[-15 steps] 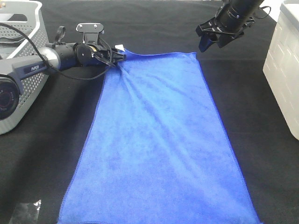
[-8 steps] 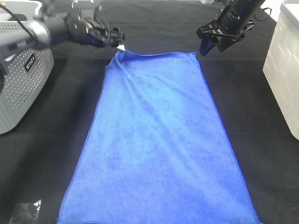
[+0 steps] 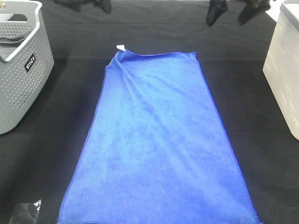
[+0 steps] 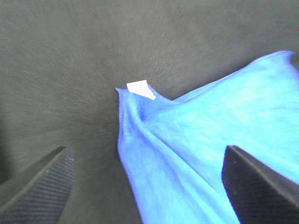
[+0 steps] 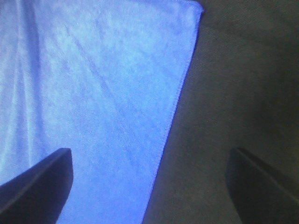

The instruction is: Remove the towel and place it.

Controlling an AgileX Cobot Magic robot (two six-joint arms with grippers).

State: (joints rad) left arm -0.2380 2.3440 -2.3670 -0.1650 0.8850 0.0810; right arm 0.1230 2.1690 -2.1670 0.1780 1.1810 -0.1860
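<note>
Blue towel (image 3: 156,140) spread flat on black table cloth (image 3: 46,154), left gripper (image 4: 147,186) jaws wide, empty, right gripper (image 5: 149,186) likewise spread, empty

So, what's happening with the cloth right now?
Both grippers open, empty, raised above the table. Large royal-blue microfibre towel lies spread flat on the black tablecloth. Nothing on top of it.

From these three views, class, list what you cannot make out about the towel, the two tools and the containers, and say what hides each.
- Towel: near edge cut off by the bottom of the high view.
- Left tool: barely in the high view; the wrist view shows only its fingertips, apart.
- Right tool: cut by the top edge of the high view.
- Grey basket and white bin: contents hidden by walls and frame edges.
</note>
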